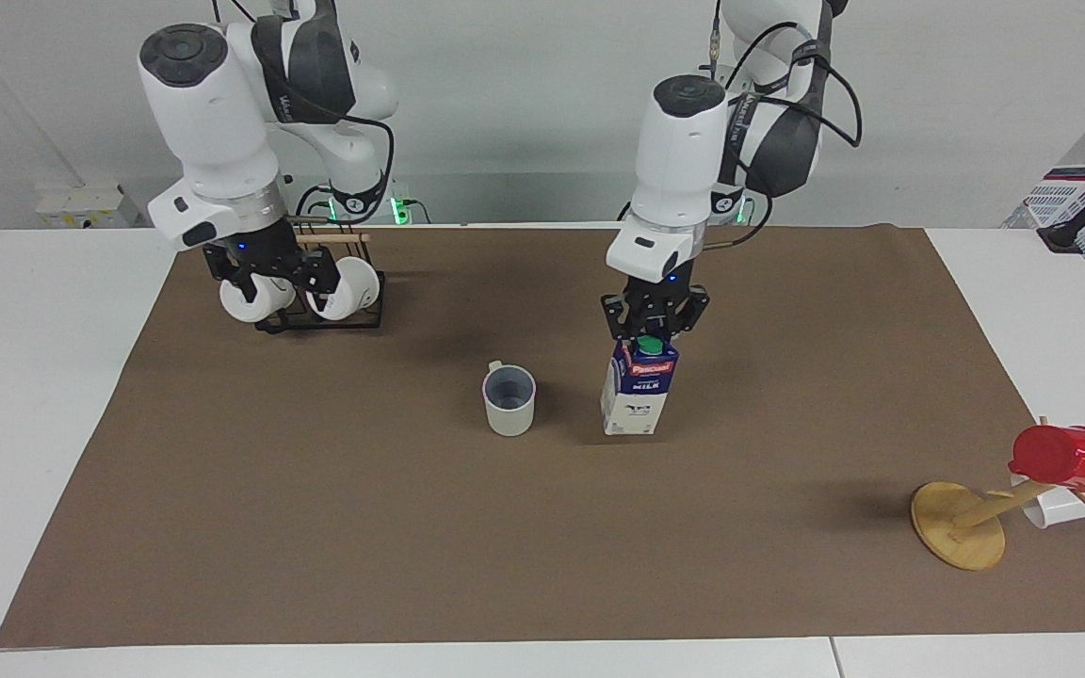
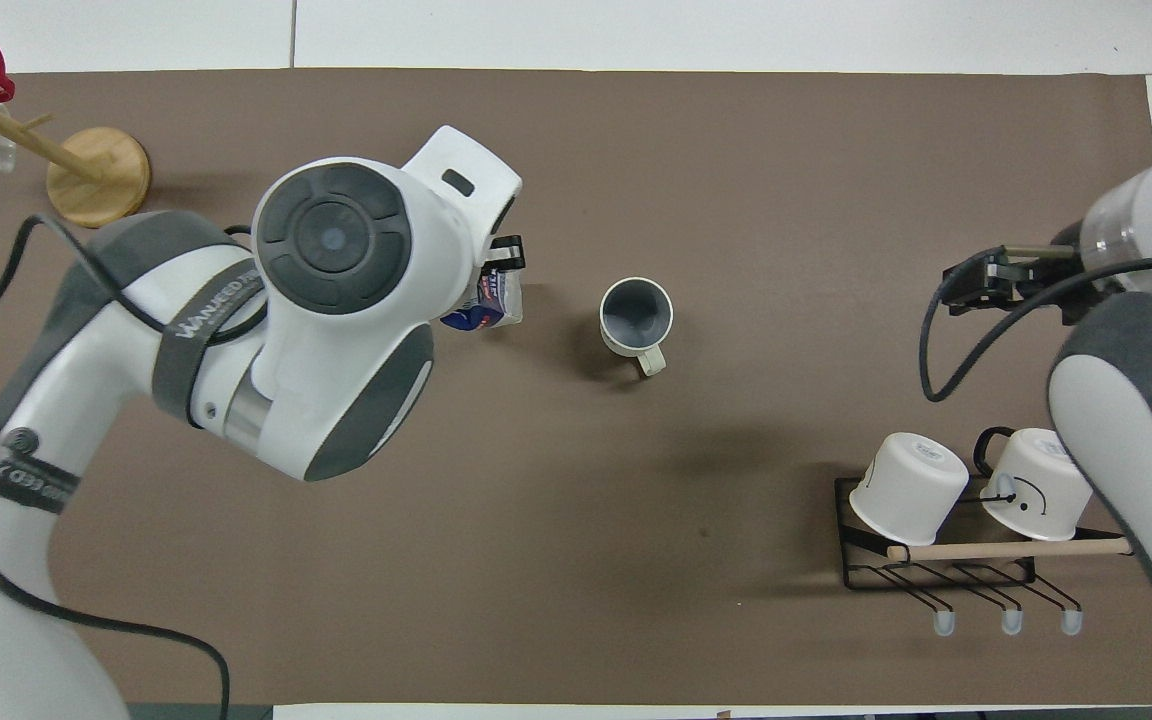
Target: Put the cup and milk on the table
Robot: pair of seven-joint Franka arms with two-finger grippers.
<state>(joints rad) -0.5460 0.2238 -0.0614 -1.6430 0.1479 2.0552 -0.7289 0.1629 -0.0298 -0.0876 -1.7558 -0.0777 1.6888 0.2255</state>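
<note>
Cup [image 1: 510, 402], an off-white cylindrical mug with a grey-blue inside and a small handle, stands upright and free on the wide brown rectangular mat [image 1: 316, 527] that covers the white surface [image 1: 43, 377], near the mat's middle; its handle points toward the robots. Nearest the robots, at the right arm's end of the mat, a black wire rack with a wooden rail [image 2: 946, 560] carries two rounder white mugs [image 2: 911, 487] lying on their sides. The right pincer [image 1: 265, 275] hangs in the air over the mat just above this rack, its fingers spread wide and holding nothing; in the overhead view it [image 2: 981, 282] shows clear of the rack's mugs. Level with the cup, just beside it toward the left arm's end, is the milk [image 1: 639, 391], a small gable-top carton with a dark blue top, white lower half, red label and round green cap. It is upright, and its base hangs in the air above the mat. The left pincer [image 1: 653, 325] comes down from directly above and is clamped on the carton's top ridge, beside the cap; in the overhead view the left arm's wrist hides most of the carton [image 2: 488, 305]. Farthest from the robots, at the left arm's end of the mat, a tilted wooden peg stand on a round base [image 1: 959, 524] bears a red cup [image 1: 1065, 459], with a white cup [image 1: 1056, 513] partly showing under it.
</note>
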